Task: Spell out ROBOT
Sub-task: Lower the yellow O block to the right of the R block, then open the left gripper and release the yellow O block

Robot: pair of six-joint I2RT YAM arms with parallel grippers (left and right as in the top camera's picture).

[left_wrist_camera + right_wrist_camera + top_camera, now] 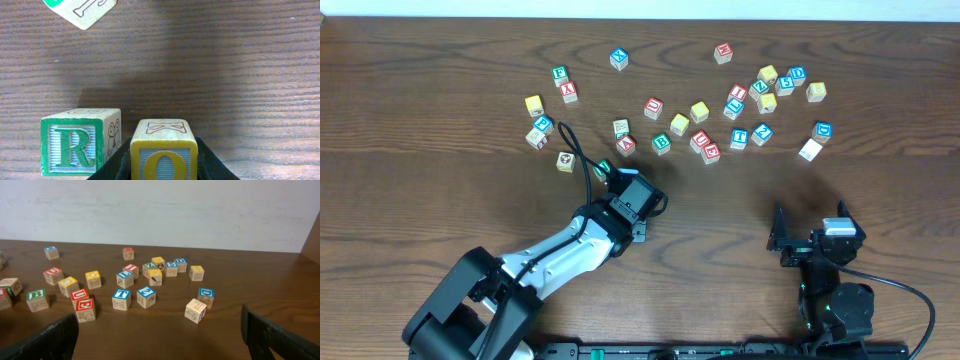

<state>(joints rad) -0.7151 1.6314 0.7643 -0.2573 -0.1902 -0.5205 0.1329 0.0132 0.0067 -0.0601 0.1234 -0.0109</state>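
At the near left of the table (420, 200), we grip the yellow O block (162, 150) in the partly closed left claw (162, 171) just beside the green R block (72, 147), perhaps set down, to start the word, while the right claw (160, 342) hangs wide open, empty.

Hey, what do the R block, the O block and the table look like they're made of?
R block: likely wood, with pale grain showing on top and a painted green frame and letter on a pale face.
O block: the same pale wood, with a yellow-painted border and a matte finish.
Table: dark brown wood grain with a low sheen; it could be laminate or veneer rather than solid wood.
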